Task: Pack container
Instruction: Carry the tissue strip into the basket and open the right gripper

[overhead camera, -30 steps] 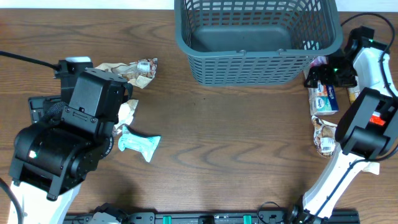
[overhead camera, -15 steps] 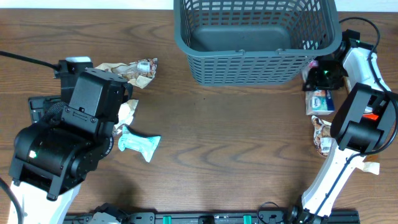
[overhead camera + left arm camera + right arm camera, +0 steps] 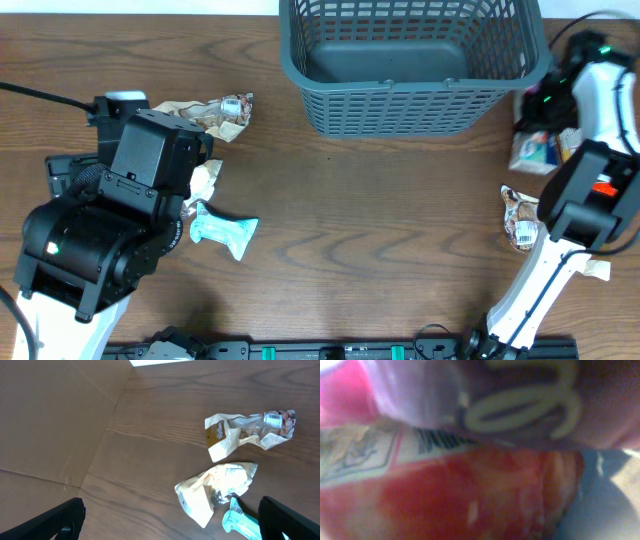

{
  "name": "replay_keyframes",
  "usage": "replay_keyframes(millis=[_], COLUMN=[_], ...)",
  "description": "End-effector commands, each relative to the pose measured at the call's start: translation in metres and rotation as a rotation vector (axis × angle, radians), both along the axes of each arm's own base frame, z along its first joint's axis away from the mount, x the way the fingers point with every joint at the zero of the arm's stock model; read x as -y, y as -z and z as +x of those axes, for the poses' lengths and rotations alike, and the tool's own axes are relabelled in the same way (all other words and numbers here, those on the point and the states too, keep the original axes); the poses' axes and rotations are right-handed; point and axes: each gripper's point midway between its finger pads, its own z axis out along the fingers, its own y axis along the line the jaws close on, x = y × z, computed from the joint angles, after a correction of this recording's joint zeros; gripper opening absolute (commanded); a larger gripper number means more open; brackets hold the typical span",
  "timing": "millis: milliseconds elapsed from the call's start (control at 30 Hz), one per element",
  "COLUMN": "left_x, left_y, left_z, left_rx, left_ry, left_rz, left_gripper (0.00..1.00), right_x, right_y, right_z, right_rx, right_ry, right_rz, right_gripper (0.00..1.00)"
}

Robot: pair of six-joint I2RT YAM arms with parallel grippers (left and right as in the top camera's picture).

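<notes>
The container (image 3: 415,100), a dark grey-blue slotted basket, stands at the table's far edge with nothing inside. My right gripper (image 3: 537,105) hovers just off its right wall, shut on a blue-and-white snack packet (image 3: 533,152) that hangs tilted beneath it. In the right wrist view a blurred pink and red wrapper (image 3: 470,485) fills the frame and hides the fingers. My left gripper (image 3: 170,510) is open high over the left of the table. A cream packet (image 3: 215,487) and a teal packet (image 3: 240,522) lie on the table far below its fingers, untouched.
A crumpled brown-and-clear packet (image 3: 215,113) lies behind the left arm (image 3: 110,230). The teal packet (image 3: 225,232) pokes out to that arm's right. Another crumpled packet (image 3: 520,222) lies beside the right forearm. A beige board (image 3: 50,420) covers the table's far left.
My right gripper closed and swung right and slightly up beside the basket, and the blue-and-white packet moved with it. The left arm stayed still.
</notes>
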Motion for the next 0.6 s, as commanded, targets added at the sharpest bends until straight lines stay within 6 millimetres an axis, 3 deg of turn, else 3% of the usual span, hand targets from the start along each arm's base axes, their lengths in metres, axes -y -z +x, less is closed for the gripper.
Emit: replay_keyframes(millis=[0, 133, 267, 367, 400, 567], left_x=[-0.004, -0.004, -0.004, -0.004, -0.004, -0.003], left_y=[-0.001, -0.002, -0.002, -0.002, -0.002, -0.001], left_z=[0.0, 0.0, 0.0, 0.0, 0.0, 0.0], left_rx=[0.004, 0.004, 0.005, 0.005, 0.005, 0.002], left_ry=[-0.016, -0.016, -0.016, -0.016, -0.016, -0.012], left_rz=[0.012, 0.011, 0.011, 0.011, 0.011, 0.005], left_gripper=[0.99, 0.99, 0.99, 0.99, 0.99, 0.99], right_x=[0.042, 0.054, 0.041, 0.011, -0.01, -0.083], right_y=[-0.095, -0.175, -0.237, -0.282, -0.305, -0.377], right_z=[0.009, 0.001, -0.01, -0.013, -0.011, 0.001], right_rx=[0.217, 0.376, 0.502, 0.627, 0.704, 0.967], right_ry=[0.142, 0.17, 0.154, 0.097, 0.053, -0.114], right_rz=[-0.084, -0.127, -0.164, -0.144, -0.109, 0.003], right_gripper=[0.01, 0.01, 0.01, 0.01, 0.01, 0.01])
